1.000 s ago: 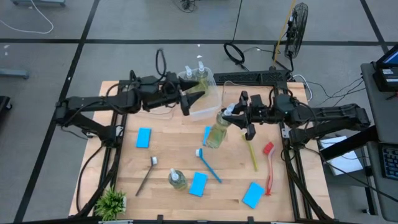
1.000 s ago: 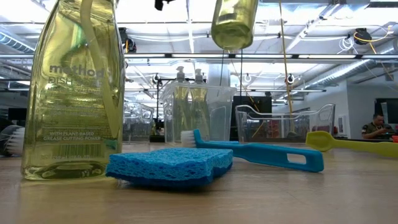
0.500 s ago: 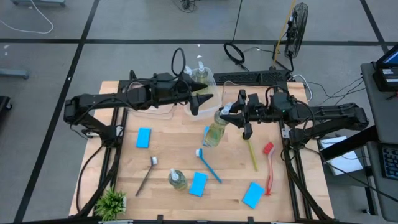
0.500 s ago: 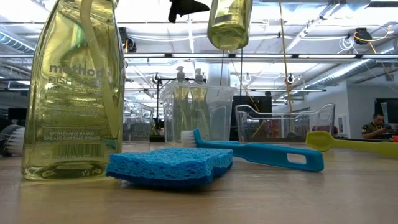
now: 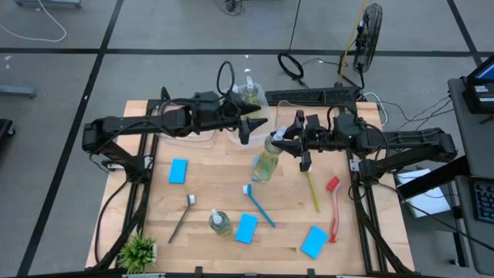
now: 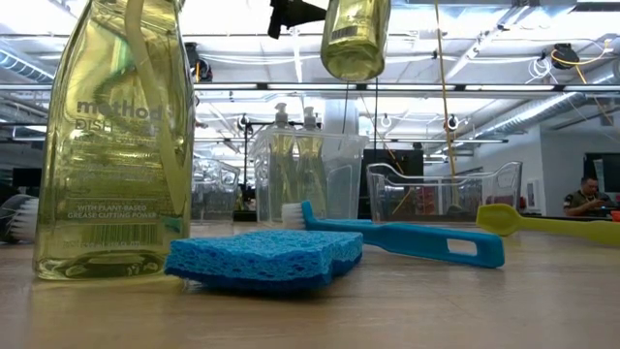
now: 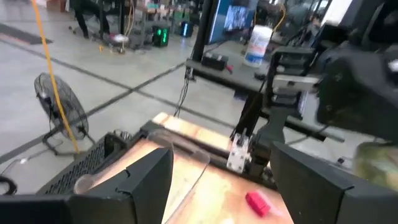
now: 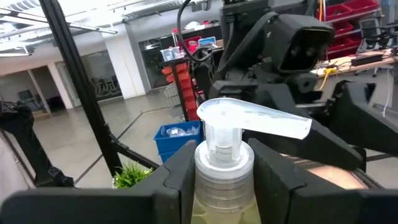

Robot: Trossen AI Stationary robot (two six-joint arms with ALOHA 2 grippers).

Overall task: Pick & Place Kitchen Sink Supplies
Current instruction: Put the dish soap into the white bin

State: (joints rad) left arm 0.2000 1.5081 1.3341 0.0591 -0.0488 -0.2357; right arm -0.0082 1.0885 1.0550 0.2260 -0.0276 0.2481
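My right gripper [image 5: 281, 143] is shut on a clear yellow-green soap bottle [image 5: 267, 162] with a white pump [image 8: 249, 119], high above the middle of the table. The bottle's base shows at the top of the low view [image 6: 356, 44]. My left gripper [image 5: 248, 130] stands open just to the left of the pump, over the clear bin's [image 5: 245, 137] near edge, with nothing between its fingers [image 7: 140, 183]. Two more soap bottles [image 5: 248, 94] stand inside that bin. Another bottle [image 5: 220, 222] stands near the front edge. My right gripper pinches the bottle's neck [image 8: 224, 173], just under the pump collar, between its two fingers [image 8: 177, 186]. The fingers come in about level from the table's right side. The bottle hangs below them, pump up, lifted clear of the table.
Light-blue sponges [image 5: 179, 171] [image 5: 246, 228] [image 5: 314, 241] lie on the wood; another [image 5: 255, 167] lies under the hanging bottle. Blue [image 5: 260, 204], yellow [image 5: 312, 193], red [image 5: 333, 207] and grey [image 5: 182, 219] brushes lie toward the front. A small plant [image 5: 137, 252] stands at the near left corner.
My left gripper has moved toward the table's right edge, along the bin and closer to the held bottle's pump, sinking a little. It has stayed open. My right gripper has kept still with the bottle.
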